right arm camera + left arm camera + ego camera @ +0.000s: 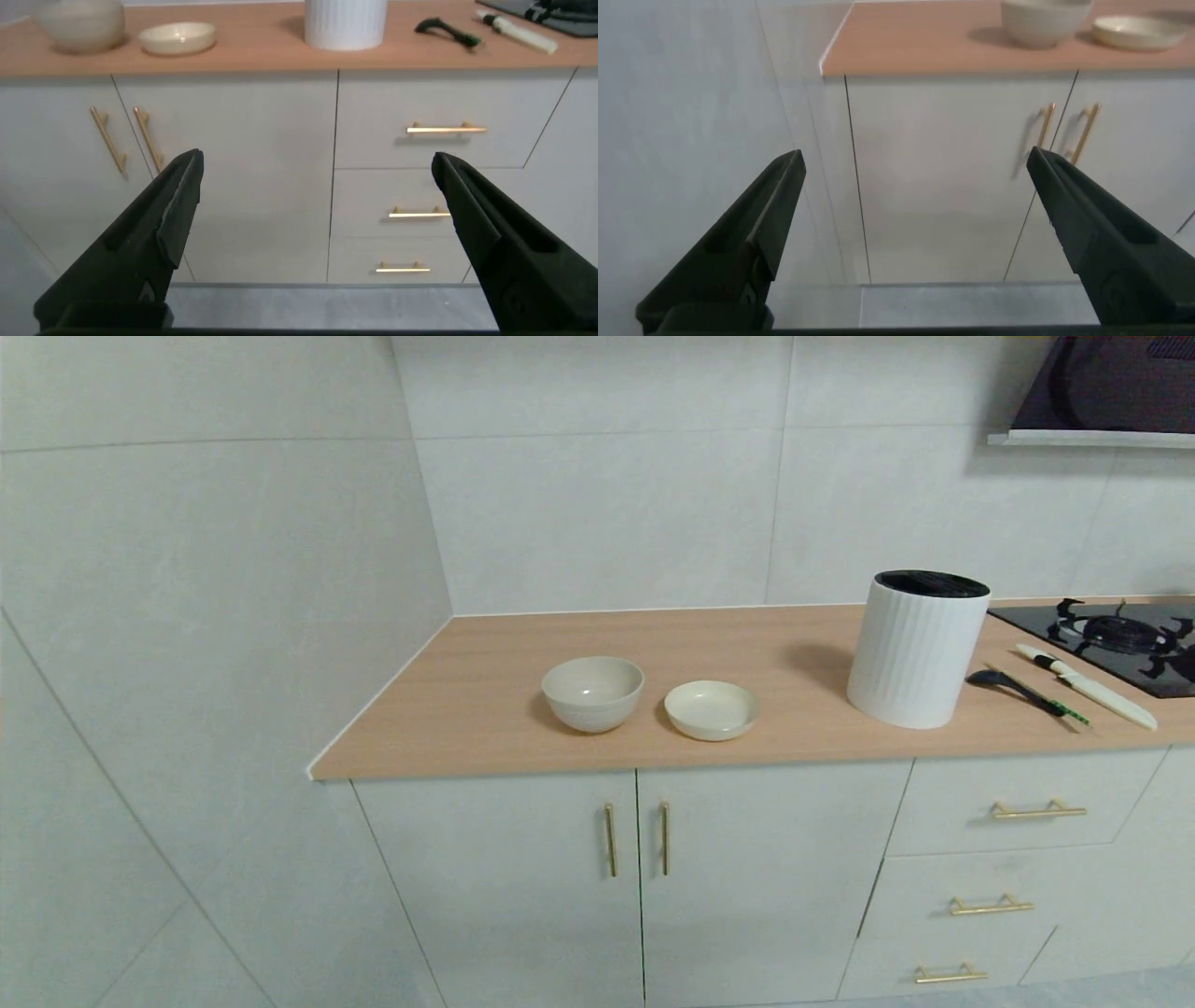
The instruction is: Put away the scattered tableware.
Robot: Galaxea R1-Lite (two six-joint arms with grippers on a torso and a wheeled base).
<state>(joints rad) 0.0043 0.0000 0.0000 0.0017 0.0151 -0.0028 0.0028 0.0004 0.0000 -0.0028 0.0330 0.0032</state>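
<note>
Tableware lies strung across the middle band of the head view, on the wooden countertop (467,709). A bowl (592,693) sits just left of centre with a shallow dish (711,709) close beside it on its right, the 2 apart by a narrow gap. Right of centre stands a white ribbed holder (917,649), upright and open-topped. At the right edge lie a black ladle (1022,691) and a pale knife (1088,686), side by side. Their long axes both run from upper left to lower right, with the ladle's scoop toward the holder.

From the left wrist, the left gripper (913,161) is spread wide with nothing between its fingers. It faces the cabinet doors (943,177). The bowl (1044,21) and dish (1137,32) sit on the counter beyond and higher than the fingers (so any reach for them looks like a lift first).

From the right wrist, the right gripper (316,161) is just as wide apart and just as empty, and it faces the drawer fronts (447,128). The holder (346,23) stands almost straight ahead of it on the counter. The ladle (448,31) and knife (516,30) lie off toward the robot's right. I judge the right arm nearer to those 2 utensils, the holder and the dish, and the left arm nearer to the bowl.
</note>
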